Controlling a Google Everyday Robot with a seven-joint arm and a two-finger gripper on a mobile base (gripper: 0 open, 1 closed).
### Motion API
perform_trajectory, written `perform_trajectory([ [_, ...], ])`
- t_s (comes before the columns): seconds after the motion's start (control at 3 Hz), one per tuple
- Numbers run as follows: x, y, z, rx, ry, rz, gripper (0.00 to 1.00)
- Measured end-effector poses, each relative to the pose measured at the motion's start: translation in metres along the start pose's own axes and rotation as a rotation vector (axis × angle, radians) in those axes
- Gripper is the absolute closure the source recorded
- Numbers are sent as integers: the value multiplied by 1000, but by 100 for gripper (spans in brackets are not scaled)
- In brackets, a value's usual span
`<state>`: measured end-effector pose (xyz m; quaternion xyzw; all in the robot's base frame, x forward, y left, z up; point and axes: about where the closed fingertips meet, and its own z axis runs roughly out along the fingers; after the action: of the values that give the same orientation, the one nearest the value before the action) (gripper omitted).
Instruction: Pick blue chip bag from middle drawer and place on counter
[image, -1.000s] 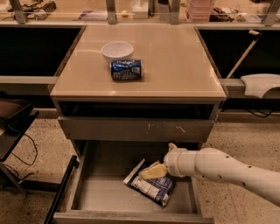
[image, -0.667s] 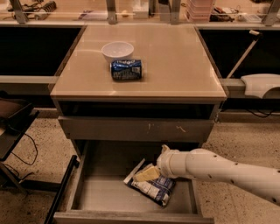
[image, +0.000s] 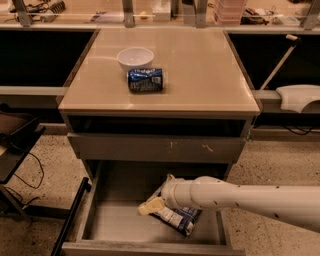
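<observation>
1. Middle drawer (image: 117, 222) pulled fully out below the scratched drawer front (image: 155, 148); floor laid open from above, presumably so the reach can come in over the low walls.
2. Blue chip bag (image: 181, 220) flat on the drawer floor, right of centre, long axis running 10 o'clock to 4 o'clock. Not yet lifted.
3. White arm (image: 240, 197) in from 3 o'clock, low and nearly level, passing over the upper part of the bag and hiding it.
4. Pincer (image: 151, 206) down inside the drawer at the bag's 10 o'clock end. Spread, not pressed together or pinching foil. Contact with the bag unclear.
5. Likely reason for that spot: the end of a crinkled foil bag gives an edge to nip, where the flat middle would slip.
6. Table (image: 200, 75) above carries a white bowl (image: 135, 58) and, at its 5 o'clock, a blue soda can (image: 145, 80) on its side. Room for the bag at 3 o'clock of the can.
</observation>
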<state>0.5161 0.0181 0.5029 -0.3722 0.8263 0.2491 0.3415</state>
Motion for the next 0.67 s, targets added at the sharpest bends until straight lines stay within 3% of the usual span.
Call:
perform_trajectory([
  [0.67,5,2,6,-20,14,2,0],
])
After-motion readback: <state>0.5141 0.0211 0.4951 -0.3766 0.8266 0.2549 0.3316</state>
